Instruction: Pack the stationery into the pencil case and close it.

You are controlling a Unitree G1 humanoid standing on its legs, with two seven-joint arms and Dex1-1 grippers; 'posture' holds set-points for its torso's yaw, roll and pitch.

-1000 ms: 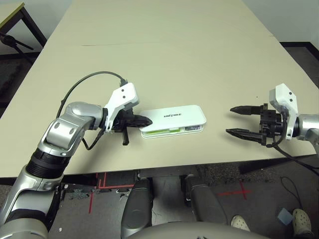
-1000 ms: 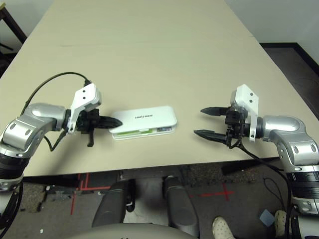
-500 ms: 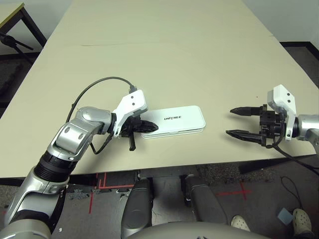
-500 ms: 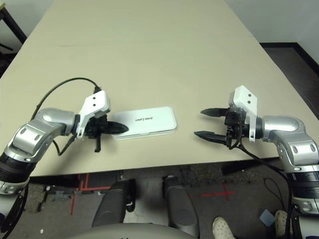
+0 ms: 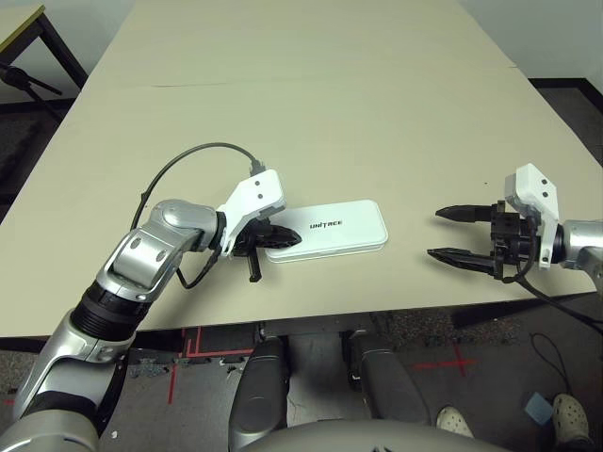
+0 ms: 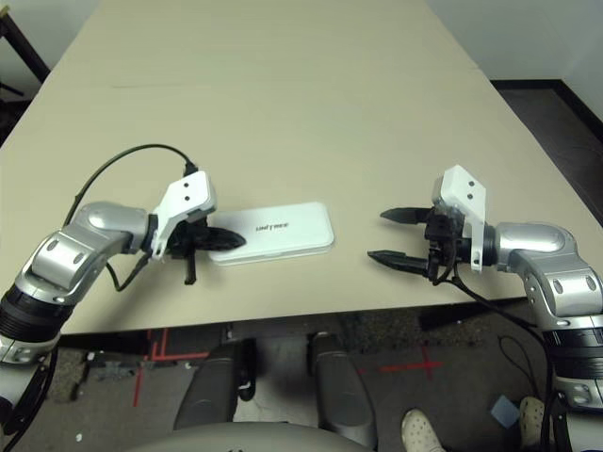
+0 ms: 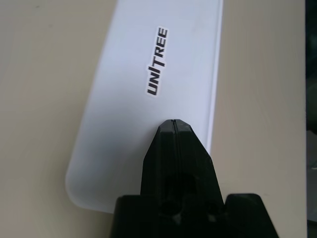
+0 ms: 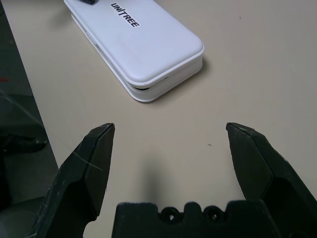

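Note:
The white pencil case [image 5: 334, 229] lies flat and closed near the table's front edge, with black lettering on its lid [image 7: 157, 62]. My left gripper [image 5: 285, 233] is shut, and its joined black fingertips [image 7: 173, 124] rest on the lid's left end. To the right of the case, a hand's width away, my right gripper [image 5: 450, 233] hovers open above the table with nothing between its fingers [image 8: 91, 163]. The right wrist view has the case [image 8: 148, 47] ahead of the open jaws. The highlighter, marker and eraser block are hidden.
The beige table [image 5: 311, 104] stretches far behind the case. Its front edge [image 5: 311, 318] runs just below both grippers. A black cable [image 5: 188, 155] loops over my left forearm. Another table's corner [image 5: 19, 24] stands at the far left over dark floor.
The case's lid, ajar with green showing in the gap, now lies flat shut. My left gripper moved right onto the lid's left end. The right gripper stayed put.

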